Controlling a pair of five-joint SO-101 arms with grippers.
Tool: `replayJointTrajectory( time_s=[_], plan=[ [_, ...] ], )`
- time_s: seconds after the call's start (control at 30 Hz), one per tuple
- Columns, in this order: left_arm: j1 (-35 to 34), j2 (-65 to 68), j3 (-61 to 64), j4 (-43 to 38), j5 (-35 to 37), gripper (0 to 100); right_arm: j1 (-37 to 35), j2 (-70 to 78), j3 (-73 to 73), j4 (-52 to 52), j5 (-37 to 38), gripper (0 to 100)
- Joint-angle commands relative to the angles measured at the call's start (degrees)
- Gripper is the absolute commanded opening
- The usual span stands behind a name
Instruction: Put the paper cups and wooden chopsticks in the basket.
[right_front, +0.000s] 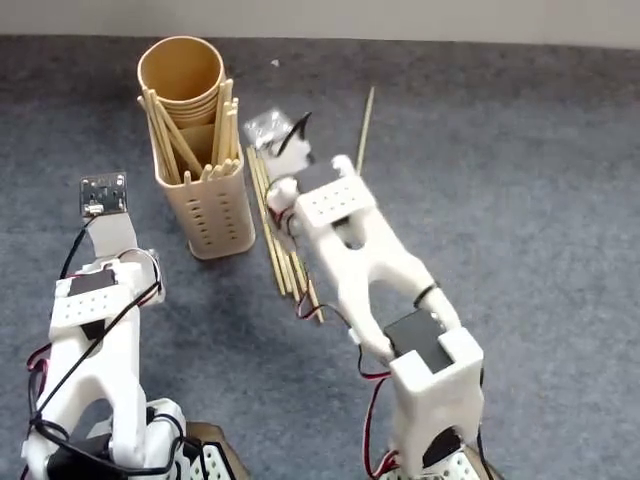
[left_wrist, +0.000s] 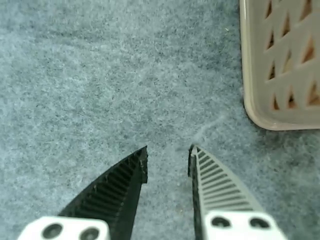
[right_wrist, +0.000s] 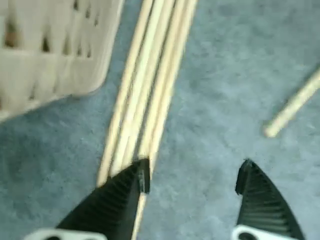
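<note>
A beige perforated basket (right_front: 207, 205) stands upright on the grey carpet, holding stacked paper cups (right_front: 182, 75) and several wooden chopsticks (right_front: 170, 135). A bundle of chopsticks (right_front: 283, 250) lies on the carpet just right of the basket, and also appears in the right wrist view as chopsticks (right_wrist: 150, 85). One loose chopstick (right_front: 365, 130) lies farther back; its end (right_wrist: 292, 105) shows in the right wrist view. My right gripper (right_wrist: 192, 180) is open low over the carpet, one finger (right_wrist: 125, 192) over the bundle. My left gripper (left_wrist: 167, 160) is open above bare carpet, beside the basket's corner (left_wrist: 280, 65).
Grey carpet covers the whole table. Both arm bases stand at the near edge. Open floor lies to the right of the right arm and left of the left arm.
</note>
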Motion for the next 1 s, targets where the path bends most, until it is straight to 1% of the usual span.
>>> replayJointTrajectory(
  time_s=[0.0,0.13,0.33,0.53,0.6,0.63,0.77,0.8,0.87,0.97],
  plan=[
    [0.75,-0.4,-0.4,-0.35,-0.44,16,-1.1,-0.75,4.79,-4.88,-0.53,27.7],
    [0.84,-0.4,-0.4,-0.35,-0.44,16,-1.19,-0.75,7.6,-6.9,-0.53,27.7],
    [0.84,-0.4,-0.4,-0.35,-0.44,16,-1.19,-0.22,8.04,-8.92,-0.62,27.7],
    [0.84,-0.4,-0.4,-0.35,-0.44,16,-1.19,7.69,7.78,-8.48,-0.62,27.6],
    [0.84,-0.4,-0.4,-0.35,-0.44,16,-0.92,9.27,6.99,-7.16,-0.53,24.5],
    [0.84,-0.4,-0.4,-0.35,-0.44,16,-0.75,9.36,6.2,-6.73,-0.53,21.1],
    [0.84,-0.4,-0.4,-0.35,-0.44,16,1.54,9.36,3.12,-3.12,-0.35,1.3],
    [0.84,-0.4,-0.4,-0.35,-0.44,16,2.51,9.36,2.51,-2.77,-0.26,0.2],
    [0.84,-0.4,-0.4,-0.35,-0.44,16,4.35,9.27,1.45,-1.98,-0.26,1.4],
    [0.84,-0.4,-0.4,-0.35,-0.44,16,6.46,9.19,-1.19,-0.13,-0.35,0.5]
  ],
)
